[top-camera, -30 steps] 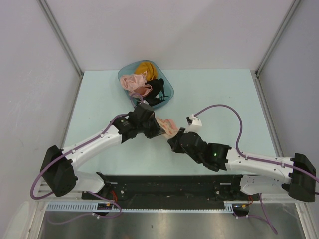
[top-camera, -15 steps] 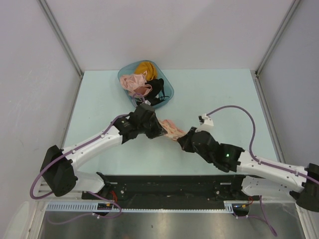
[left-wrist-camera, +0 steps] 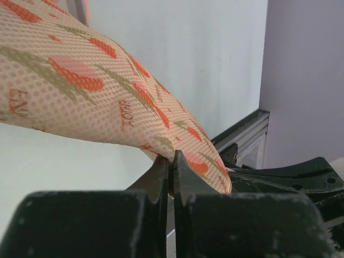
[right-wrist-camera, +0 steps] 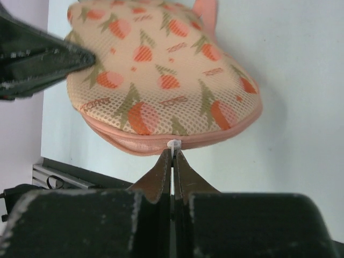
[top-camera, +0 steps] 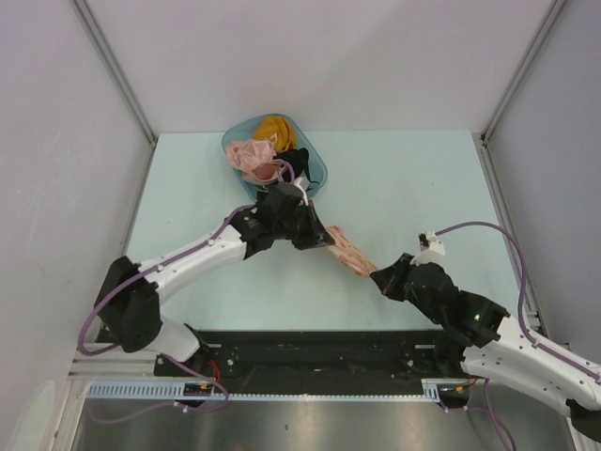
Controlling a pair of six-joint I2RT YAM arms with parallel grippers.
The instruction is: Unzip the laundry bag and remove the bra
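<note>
The laundry bag [top-camera: 348,252], cream-peach mesh with orange motifs and a pink zip rim, hangs stretched between both grippers above the table. My left gripper [top-camera: 322,237] is shut on the bag's far end; in the left wrist view its tips [left-wrist-camera: 172,159] pinch the fabric edge of the bag [left-wrist-camera: 97,86]. My right gripper [top-camera: 379,273] is shut on the small white zipper pull [right-wrist-camera: 173,144] at the bag's [right-wrist-camera: 161,70] pink rim, tips [right-wrist-camera: 173,157] pressed together. The bra is out of view.
A teal tub [top-camera: 316,167] at the back of the pale green table [top-camera: 423,188] holds pink [top-camera: 252,158], mustard [top-camera: 274,129] and black garments. The left arm's fingers [right-wrist-camera: 48,58] show at the left of the right wrist view. Metal frame posts stand at the table's corners.
The right gripper has closed fully and pulled back to the right and toward the near edge with the zipper pull. The bag is drawn out longer. The left gripper shifted slightly right and back.
</note>
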